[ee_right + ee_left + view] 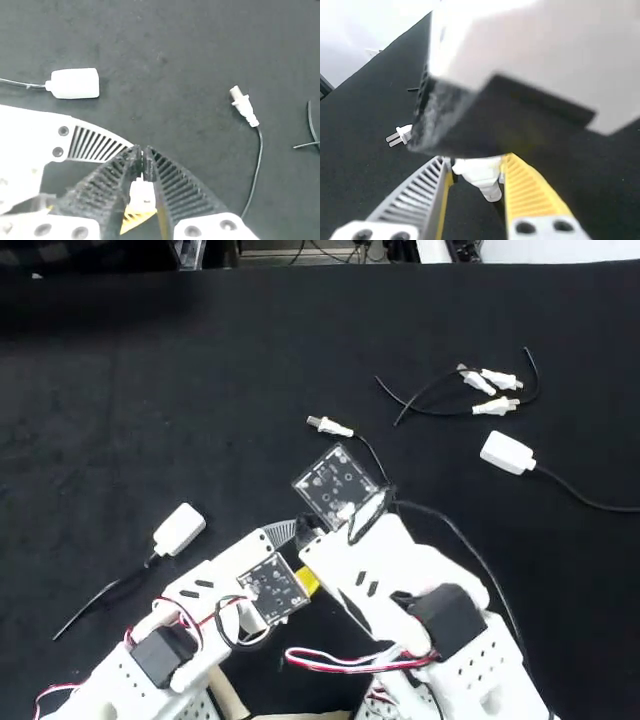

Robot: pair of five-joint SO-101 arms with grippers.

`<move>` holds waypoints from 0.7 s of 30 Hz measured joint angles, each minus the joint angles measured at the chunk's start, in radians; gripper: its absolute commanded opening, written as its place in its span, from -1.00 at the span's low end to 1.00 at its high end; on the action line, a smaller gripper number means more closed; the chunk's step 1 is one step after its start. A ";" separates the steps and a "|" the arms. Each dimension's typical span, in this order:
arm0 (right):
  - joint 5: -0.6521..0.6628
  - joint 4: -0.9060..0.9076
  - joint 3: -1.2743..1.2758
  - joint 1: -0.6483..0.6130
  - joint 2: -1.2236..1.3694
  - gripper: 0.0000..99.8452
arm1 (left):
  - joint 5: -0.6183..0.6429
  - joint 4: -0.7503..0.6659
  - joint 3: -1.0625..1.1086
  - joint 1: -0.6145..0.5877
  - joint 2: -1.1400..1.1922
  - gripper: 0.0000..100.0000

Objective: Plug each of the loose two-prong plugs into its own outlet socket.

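TWO ARMS, ONE PLUG: Over a black table, the right arm is leaning across the left arm, and its bulk is crowding the left wrist view. The right gripper is pressing its dark jaws together on a white plug. The left gripper is holding that same plug between its grey and yellow jaws, which are sitting against its sides. The double hold is probably steadying the plug for a handover or regrip before insertion.

The plug is not at a socket yet. One white outlet block is lying apart beside the left arm, and another is lying well off on the right arm's side. Each is trailing a black cord.

A loose plug is lying just beyond the grippers, with its cord running back toward the right arm, where it looks likely to snag. Three more plugs are lying tangled together at the table's far side.
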 measured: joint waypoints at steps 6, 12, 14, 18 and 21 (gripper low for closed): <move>0.000 -0.002 0.000 -0.003 0.075 -0.98 | 0.000 0.000 0.002 0.002 0.000 -0.94; -0.002 -0.061 0.046 0.080 0.164 -0.98 | 0.003 0.025 -0.005 0.005 0.005 -0.94; -0.003 -0.087 0.083 0.095 0.187 -0.98 | 0.002 0.063 -0.011 0.003 0.005 -0.94; -0.002 -0.104 0.069 0.112 0.224 -0.98 | 0.002 0.114 -0.049 -0.034 0.005 -0.94; -0.002 -0.112 0.072 0.118 0.227 -0.98 | 0.002 0.118 -0.063 -0.066 0.006 -0.94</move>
